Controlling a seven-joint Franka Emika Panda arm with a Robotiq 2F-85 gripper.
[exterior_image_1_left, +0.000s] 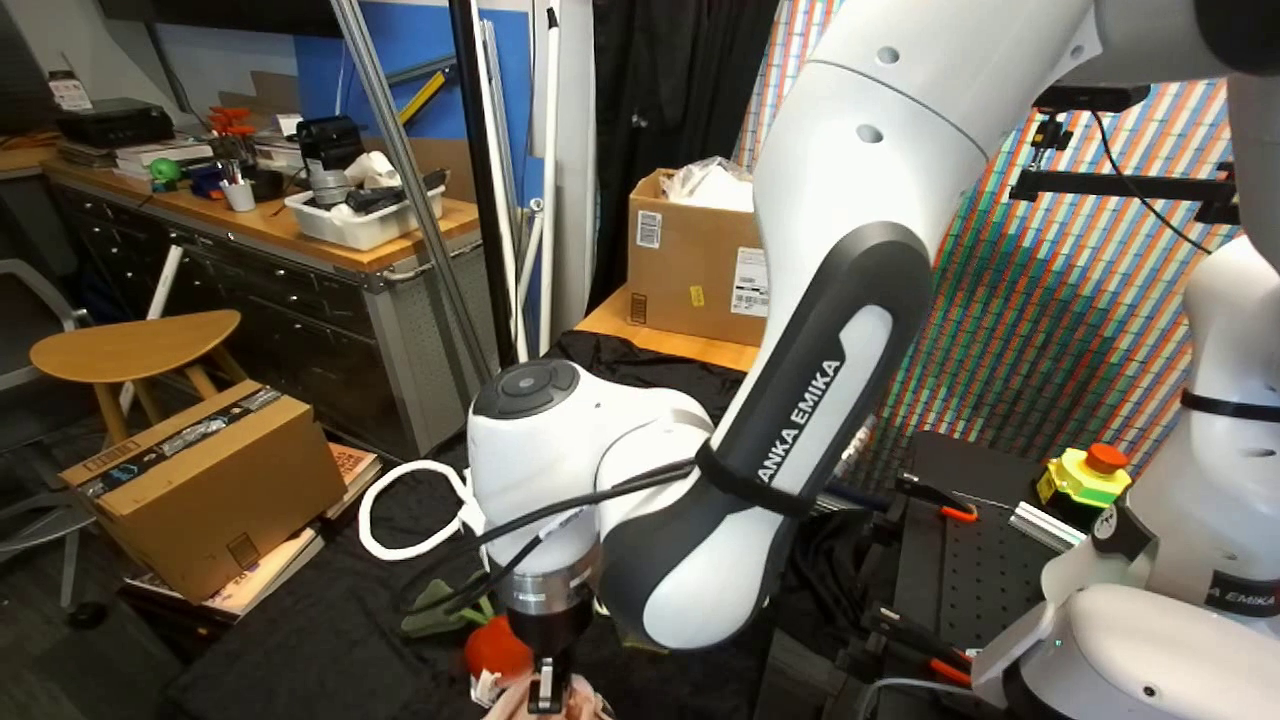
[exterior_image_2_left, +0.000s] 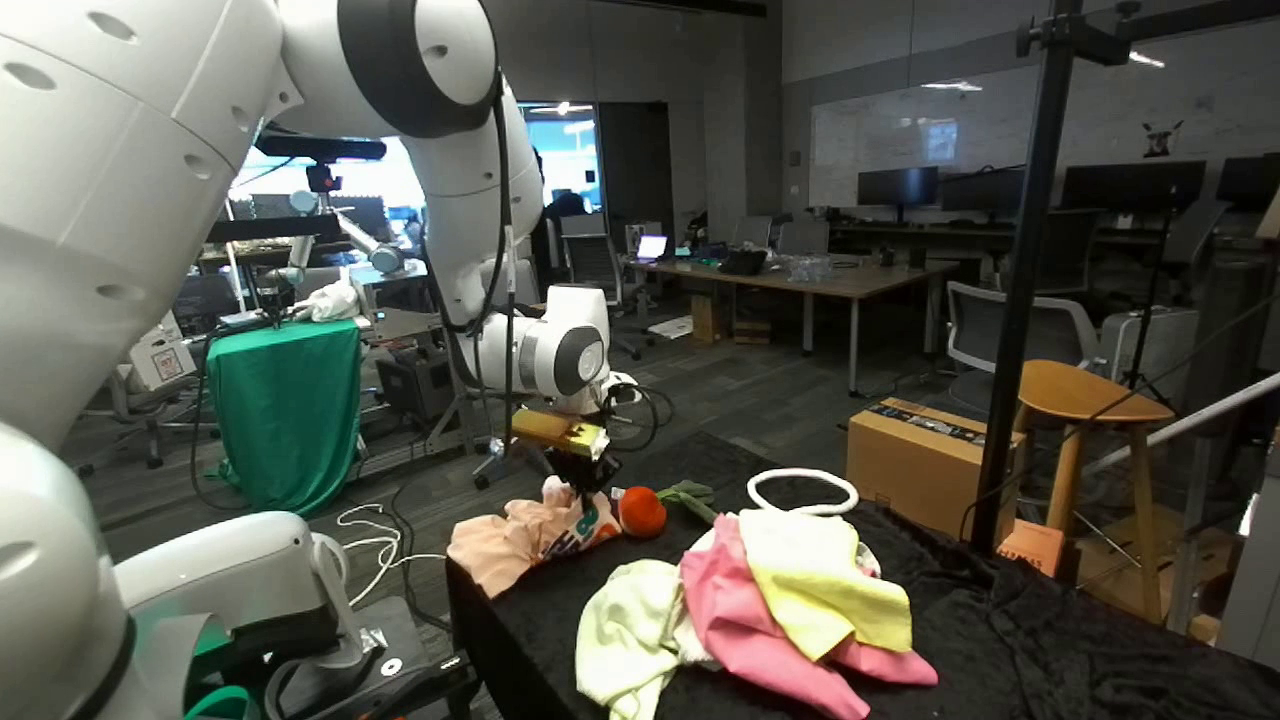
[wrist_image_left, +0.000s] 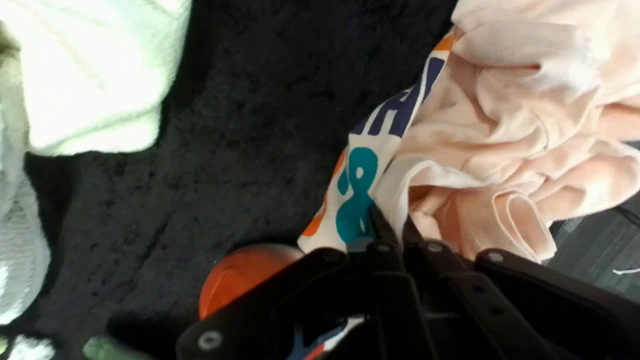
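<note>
My gripper (wrist_image_left: 391, 213) is shut on a fold of a crumpled peach cloth (wrist_image_left: 525, 115) with teal, purple and orange print. In both exterior views the gripper (exterior_image_1_left: 547, 690) (exterior_image_2_left: 585, 475) points down at the cloth (exterior_image_2_left: 500, 545), which lies by the edge of the black-covered table. A red-orange round object (exterior_image_2_left: 642, 512) with green leaves (exterior_image_2_left: 690, 495) lies beside the cloth; in the wrist view the red object (wrist_image_left: 245, 277) is partly hidden behind the gripper. A pile with a pink cloth (exterior_image_2_left: 735, 610), a yellow cloth (exterior_image_2_left: 830, 580) and a pale green cloth (exterior_image_2_left: 625, 625) lies apart from the gripper.
A white ring (exterior_image_2_left: 800, 478) stands out past the pile. A cardboard box (exterior_image_1_left: 220, 500) sits beyond the table near a wooden stool (exterior_image_1_left: 140, 345). A black pole (exterior_image_2_left: 1020, 300) rises by the table. A larger box (exterior_image_1_left: 690, 265) stands behind the arm.
</note>
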